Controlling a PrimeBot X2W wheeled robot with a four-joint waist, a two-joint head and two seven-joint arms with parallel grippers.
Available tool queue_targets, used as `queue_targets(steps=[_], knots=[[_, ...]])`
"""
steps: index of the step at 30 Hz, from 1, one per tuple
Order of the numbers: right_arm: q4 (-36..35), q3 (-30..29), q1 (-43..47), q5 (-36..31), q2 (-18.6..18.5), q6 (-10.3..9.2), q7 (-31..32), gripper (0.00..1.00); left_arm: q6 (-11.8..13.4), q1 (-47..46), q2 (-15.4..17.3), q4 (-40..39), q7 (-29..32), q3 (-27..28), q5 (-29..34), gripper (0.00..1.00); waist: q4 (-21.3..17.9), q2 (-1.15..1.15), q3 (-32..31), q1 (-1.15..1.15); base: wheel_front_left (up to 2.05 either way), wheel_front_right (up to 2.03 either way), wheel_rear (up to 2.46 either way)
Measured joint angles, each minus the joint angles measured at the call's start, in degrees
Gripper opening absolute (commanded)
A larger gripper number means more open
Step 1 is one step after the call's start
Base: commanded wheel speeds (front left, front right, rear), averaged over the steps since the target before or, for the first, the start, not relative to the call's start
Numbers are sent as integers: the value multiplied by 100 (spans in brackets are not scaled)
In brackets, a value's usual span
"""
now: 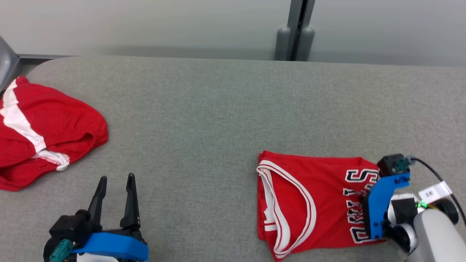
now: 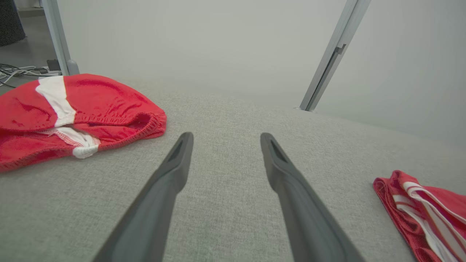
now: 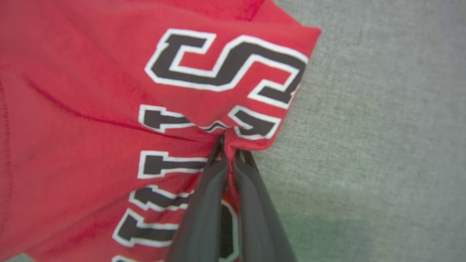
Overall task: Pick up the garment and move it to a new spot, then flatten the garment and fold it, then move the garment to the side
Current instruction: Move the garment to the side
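Observation:
The garment (image 1: 313, 198) is a red jersey with white trim and dark lettering, lying folded on the grey table at the lower right of the head view. My right gripper (image 1: 375, 203) points down onto its right edge. In the right wrist view the right gripper (image 3: 229, 145) is shut, pinching a puckered fold of the jersey (image 3: 91, 109) at its lettered edge. My left gripper (image 1: 115, 182) rests at the lower left, away from the jersey. The left gripper (image 2: 225, 140) is open with bare table between its fingers, and the jersey's corner (image 2: 418, 211) shows at the right.
A second red garment with a white stripe (image 1: 47, 131) lies bunched at the table's left end, also seen as the red bundle (image 2: 72, 109). The grey fabric table (image 1: 218, 109) stretches between the two. A grey post (image 1: 295, 40) stands behind the far edge.

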Motion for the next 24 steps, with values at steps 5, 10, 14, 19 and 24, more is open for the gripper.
queue_targets(steps=[5, 10, 14, 19, 24], knots=[[-152, 522, -621, -63, -872, -4, -146, 0, -36, -165, -21, -81, -9, 7, 57, 100, -180, 2, 252, 2, 0, 0, 0], [-132, 777, -1440, -9, -1788, -4, -193, 0, -116, -413, -11, -202, -18, 22, 155, 100, -417, 2, 588, 1, 0, 0, 0], [119, 521, -2028, -51, -2291, -8, -380, 0, -205, -688, -25, -256, -19, 0, 253, 100, -591, 3, 877, 2, 0, 0, 0], [425, -15, -2394, -214, -2536, -8, -665, 0, -278, -940, -73, -315, -20, -16, 388, 100, -812, 3, 1191, 2, 0, 0, 0], [681, -248, -2671, -78, -2514, -8, -1171, 0, -336, -1089, -60, -305, -20, 15, 494, 100, -1045, 2, 1419, 0, 0, 0, 0]])
